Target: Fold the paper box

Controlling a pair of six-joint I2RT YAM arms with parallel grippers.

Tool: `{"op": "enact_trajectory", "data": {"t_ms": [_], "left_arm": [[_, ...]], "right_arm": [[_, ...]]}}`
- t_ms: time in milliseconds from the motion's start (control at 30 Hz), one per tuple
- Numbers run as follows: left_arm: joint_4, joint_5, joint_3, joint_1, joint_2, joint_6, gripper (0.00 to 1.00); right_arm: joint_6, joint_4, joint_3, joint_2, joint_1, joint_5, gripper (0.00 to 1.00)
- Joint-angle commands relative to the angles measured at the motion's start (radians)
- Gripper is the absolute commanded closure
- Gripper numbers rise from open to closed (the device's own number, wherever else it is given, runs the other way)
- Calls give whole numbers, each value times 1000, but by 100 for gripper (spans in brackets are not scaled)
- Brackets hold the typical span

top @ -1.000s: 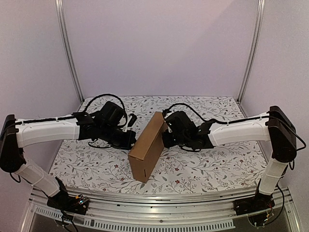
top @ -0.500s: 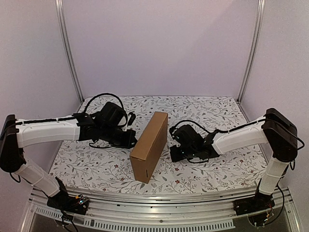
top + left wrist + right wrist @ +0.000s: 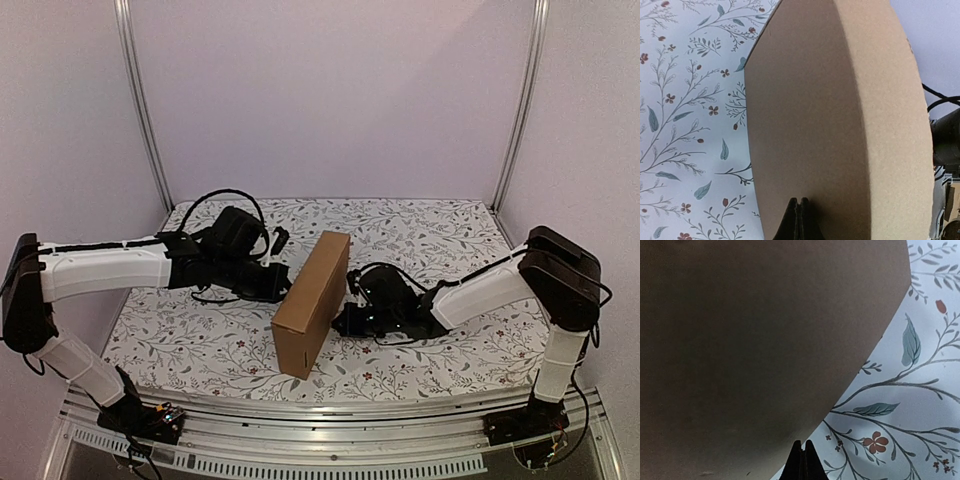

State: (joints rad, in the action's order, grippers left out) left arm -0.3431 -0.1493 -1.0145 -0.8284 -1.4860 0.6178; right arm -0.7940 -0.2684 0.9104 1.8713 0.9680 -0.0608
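Observation:
The paper box (image 3: 311,303) is a closed brown cardboard mailer standing on one long edge in the middle of the table, tilted a little. My left gripper (image 3: 285,283) is shut with nothing in it, its tip against the box's left face (image 3: 805,135). My right gripper (image 3: 340,322) is shut too, low by the table, its tip at the bottom of the box's right face (image 3: 755,350). In the wrist views the left gripper (image 3: 798,201) and the right gripper (image 3: 803,443) show closed black tips with no gap.
The floral tablecloth (image 3: 430,345) covers the table. Metal frame posts (image 3: 141,105) stand at the back corners and a rail (image 3: 320,440) runs along the near edge. Black cables (image 3: 215,200) loop over the left arm.
My right arm has dropped from the box's upper edge to low beside its base. The left gripper has edged closer to the box, which stands slightly more upright.

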Motion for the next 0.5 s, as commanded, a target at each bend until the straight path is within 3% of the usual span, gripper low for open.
{"op": "enact_trajectory", "data": {"t_ms": [0,467], "left_arm": [[41,-39,-5,-1,-8,6,100],[57,-52,-5,-39,32,8,100]], "right_arm": [[-112,-91,27,79,-5,-68,100],[-196,-150,193,259,-2,-136,100]]}}
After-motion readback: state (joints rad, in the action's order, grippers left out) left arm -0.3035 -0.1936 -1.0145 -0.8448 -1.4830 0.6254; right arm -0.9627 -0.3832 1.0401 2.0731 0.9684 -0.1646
